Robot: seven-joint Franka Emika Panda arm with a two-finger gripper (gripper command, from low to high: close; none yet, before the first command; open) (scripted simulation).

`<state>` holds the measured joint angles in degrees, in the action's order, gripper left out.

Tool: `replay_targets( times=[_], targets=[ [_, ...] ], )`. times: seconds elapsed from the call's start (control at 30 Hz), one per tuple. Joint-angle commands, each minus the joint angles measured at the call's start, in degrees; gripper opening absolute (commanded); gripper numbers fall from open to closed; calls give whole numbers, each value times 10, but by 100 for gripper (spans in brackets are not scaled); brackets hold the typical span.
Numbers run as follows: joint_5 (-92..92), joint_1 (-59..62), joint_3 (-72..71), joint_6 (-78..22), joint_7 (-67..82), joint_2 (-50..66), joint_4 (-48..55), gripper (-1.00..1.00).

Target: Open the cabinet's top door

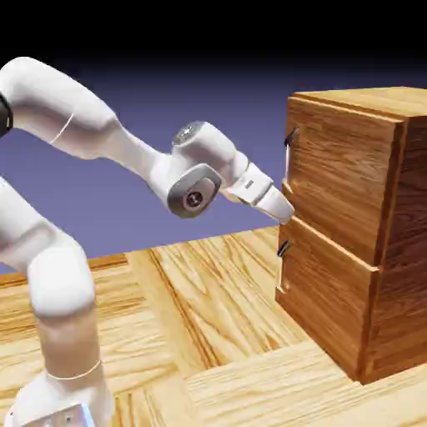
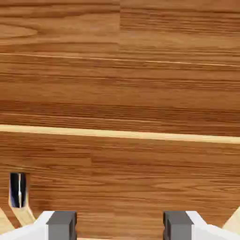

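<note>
Cabinet [image 1: 338,192]: two stacked panels, two handles; two fingers [image 2: 62,225] apart.

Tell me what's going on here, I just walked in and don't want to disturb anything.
A robot arm has its open gripper close to the front of a wooden cabinet, with nothing between the fingers. The job is to open the top door, which looks closed at this moment.

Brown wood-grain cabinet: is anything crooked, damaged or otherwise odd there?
Nothing stands out: the brown wood-grain cabinet stands upright, its upper panel and lower panel look closed and unbroken, and I see no spill on the light wooden floor.
</note>
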<state>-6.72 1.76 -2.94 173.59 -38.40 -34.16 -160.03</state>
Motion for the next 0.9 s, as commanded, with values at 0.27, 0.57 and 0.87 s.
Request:
replay_targets(
  times=[0.27, 0.57, 0.87],
  targets=[
    [-224, 82, -98, -14, 135, -50, 33, 0],
    [-449, 164, -196, -28, 271, -100, 65, 0],
    [-673, 245, -294, -42, 406, -150, 98, 0]
  ],
)
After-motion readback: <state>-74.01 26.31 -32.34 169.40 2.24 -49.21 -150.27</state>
